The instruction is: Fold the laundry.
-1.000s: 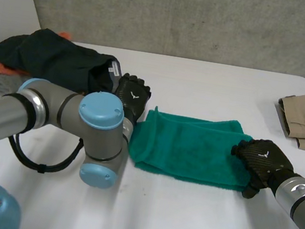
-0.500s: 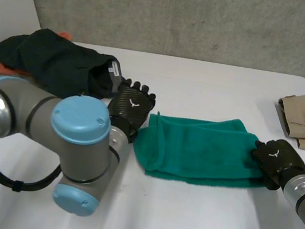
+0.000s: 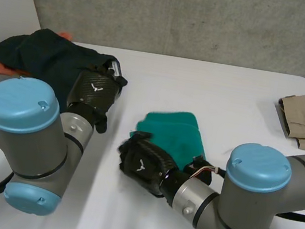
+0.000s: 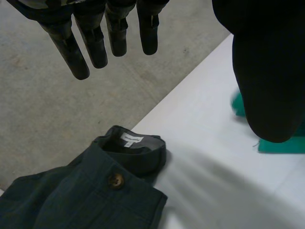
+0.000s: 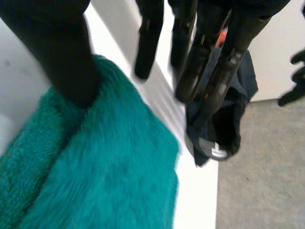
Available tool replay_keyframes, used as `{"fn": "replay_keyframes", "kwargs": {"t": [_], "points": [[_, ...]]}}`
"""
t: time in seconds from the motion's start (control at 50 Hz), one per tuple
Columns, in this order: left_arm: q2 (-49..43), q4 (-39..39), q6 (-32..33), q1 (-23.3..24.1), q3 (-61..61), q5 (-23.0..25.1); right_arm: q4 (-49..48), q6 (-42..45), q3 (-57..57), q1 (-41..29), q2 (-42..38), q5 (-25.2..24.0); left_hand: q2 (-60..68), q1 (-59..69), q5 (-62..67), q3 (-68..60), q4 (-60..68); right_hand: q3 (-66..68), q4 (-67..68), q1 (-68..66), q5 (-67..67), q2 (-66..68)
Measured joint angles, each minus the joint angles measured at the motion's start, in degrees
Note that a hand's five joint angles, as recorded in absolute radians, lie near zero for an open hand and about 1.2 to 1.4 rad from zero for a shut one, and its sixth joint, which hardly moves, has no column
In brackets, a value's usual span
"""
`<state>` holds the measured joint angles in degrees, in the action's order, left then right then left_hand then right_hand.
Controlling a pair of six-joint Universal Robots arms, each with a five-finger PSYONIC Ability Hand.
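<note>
The teal terry towel (image 3: 174,134) is lying mid-frame on the white bench (image 3: 220,87). The right hand (image 3: 143,168) is moving over the towel's near edge, fingers straight. The left hand (image 3: 94,89) is hovering released, grasping nothing, beside the dark green buttoned shirt (image 3: 49,54) at upper left.

The left arm (image 3: 19,128) and right arm (image 3: 254,189) are thick grey tubes with rounded joints closed by glossy light-blue caps, each cap set with small screws. The left hand (image 3: 95,91) and right hand (image 3: 144,165) are black with a carbon-weave sheen and a small white winged mark on the back. The fingers (image 4: 76,52) are slim, dark, segmented rods, and the thumb (image 4: 267,81) is broader and matte.
</note>
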<state>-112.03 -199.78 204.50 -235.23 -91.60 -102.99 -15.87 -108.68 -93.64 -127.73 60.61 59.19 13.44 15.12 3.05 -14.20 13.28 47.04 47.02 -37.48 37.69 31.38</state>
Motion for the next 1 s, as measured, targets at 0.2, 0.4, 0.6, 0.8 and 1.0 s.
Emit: {"fn": "replay_keyframes", "kwargs": {"t": [0.2,0.4,0.6,0.8,1.0], "points": [[-0.4,-2.1,-2.0,-0.4,4.0,0.0,-0.6,-27.7,-0.7,4.2,6.7,5.3,0.0,0.0,0.0,0.0,0.0,-35.1,-33.8,26.1,-33.8,-19.2],[-4.5,-2.0,-10.6,5.5,12.7,1.8,6.1,-64.8,0.7,16.7,15.0,6.8,0.0,0.0,0.0,0.0,0.0,-35.1,-33.8,26.1,-33.8,-19.2],[-16.4,7.9,-14.9,12.2,22.8,4.7,18.8,-61.9,11.3,20.3,3.2,8.4,0.0,0.0,0.0,0.0,0.0,-35.1,-33.8,26.1,-33.8,-19.2],[-23.9,16.4,-13.7,12.1,26.5,0.9,22.2,-57.1,19.9,18.3,-9.5,11.3,0.0,0.0,0.0,0.0,0.0,-35.1,-33.8,26.1,-33.8,-19.2],[-25.0,17.2,-6.0,11.1,25.7,-2.2,22.8,-50.9,23.8,15.4,-13.7,14.1,0.0,0.0,0.0,0.0,0.0,-35.1,-33.8,26.1,-33.8,-19.2]]}}
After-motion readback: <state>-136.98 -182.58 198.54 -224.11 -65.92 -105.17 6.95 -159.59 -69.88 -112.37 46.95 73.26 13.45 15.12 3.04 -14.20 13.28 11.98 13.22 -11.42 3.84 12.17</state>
